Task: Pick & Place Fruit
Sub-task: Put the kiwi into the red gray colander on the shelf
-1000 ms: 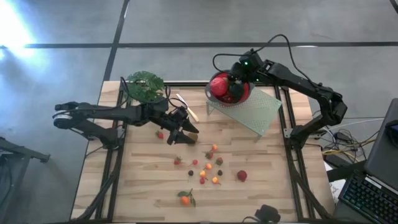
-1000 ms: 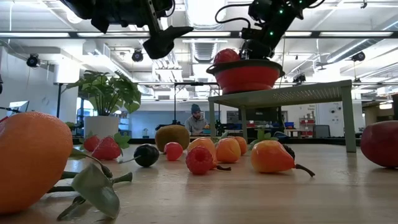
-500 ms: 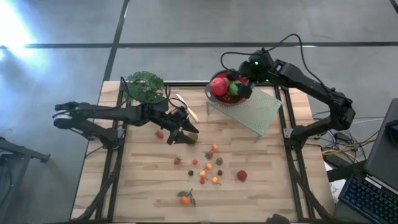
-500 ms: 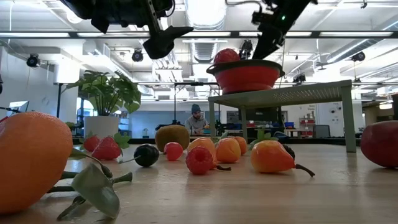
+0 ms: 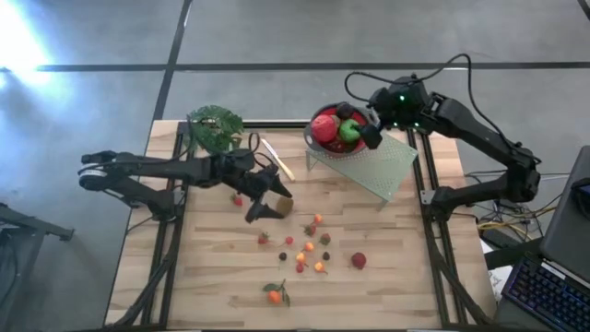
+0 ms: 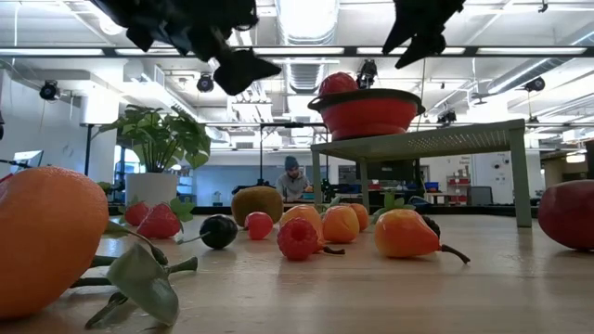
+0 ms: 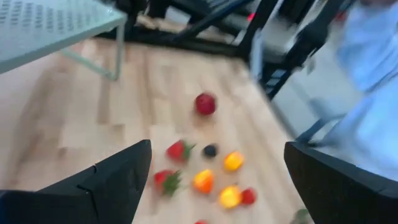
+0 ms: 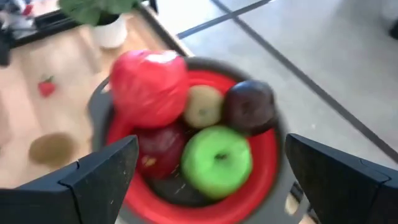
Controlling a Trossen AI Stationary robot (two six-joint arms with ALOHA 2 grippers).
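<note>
The table (image 5: 212, 267) is pale wood planks, matt, with visible grain; the rack (image 5: 383, 164) looks like perforated metal, painted pale green; the bowl (image 8: 264, 162) is glossy red plastic; the green apple (image 8: 216, 157) is smooth and shiny; the kiwi (image 6: 257, 204) looks dull and fuzzy.

Wooden table (image 5: 212, 277) of pale planks on a dark frame, standing on a grey floor crossed by dark lines. Potted plant (image 5: 214, 126) at the far left corner, seen from the low view as broad green leaves in a white pot (image 6: 151, 189). Pale knife (image 5: 277, 159) lying on the planks just beside the plant. Green perforated stand (image 5: 387, 166) on thin legs at the far right part of the table, bearing a red bowl (image 6: 368, 113). Background: a seated person (image 6: 294, 181) in a dark cap, under ceiling lights. Keyboard (image 5: 548, 293) beyond the right edge.
</note>
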